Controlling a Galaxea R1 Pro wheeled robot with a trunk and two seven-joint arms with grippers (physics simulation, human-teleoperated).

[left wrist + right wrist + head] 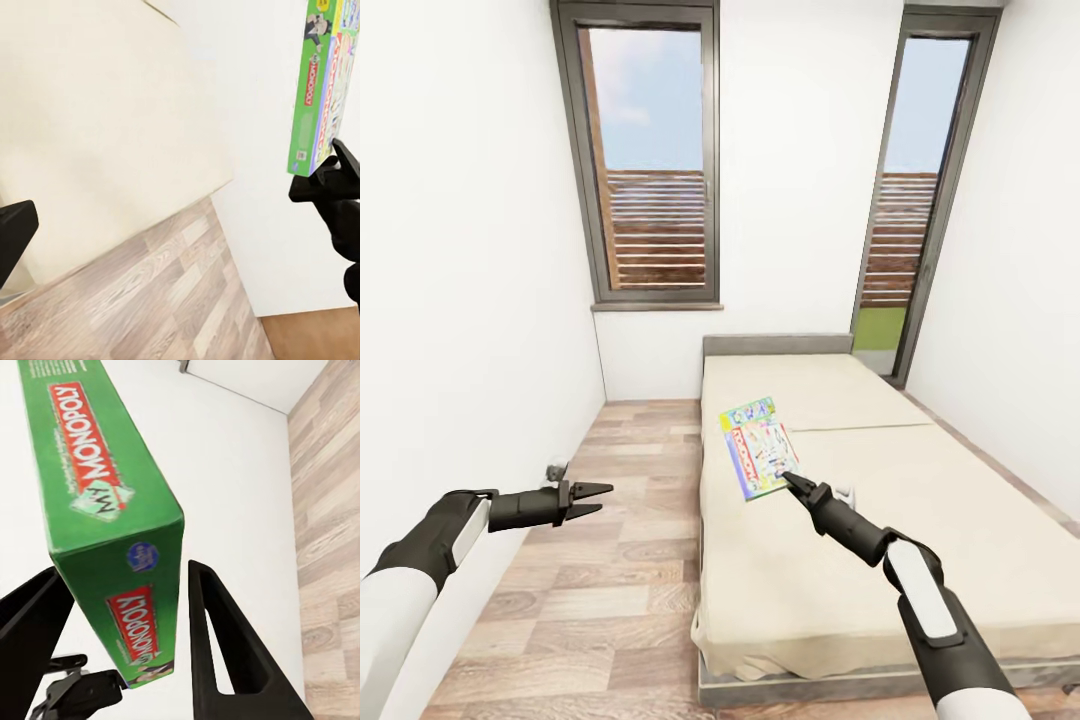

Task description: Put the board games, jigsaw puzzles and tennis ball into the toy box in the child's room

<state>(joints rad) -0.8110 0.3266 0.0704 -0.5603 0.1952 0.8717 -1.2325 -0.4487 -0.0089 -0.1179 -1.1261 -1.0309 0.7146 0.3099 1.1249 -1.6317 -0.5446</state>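
Green board game (105,510) edge gripped by right fingers (225,645), left fingers (588,497) spread wide over open floor (610,560)

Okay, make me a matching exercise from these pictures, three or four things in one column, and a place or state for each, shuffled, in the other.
Things:
1. board game
2. left pincer
3. bed
4. right pincer

Places or states:
A. over the wood floor, holding nothing
B. against the far wall, under a window
C. gripped at one end, held tilted above the sheet
D. shut on a green box edge

Pairs: 1-C, 2-A, 3-B, 4-D
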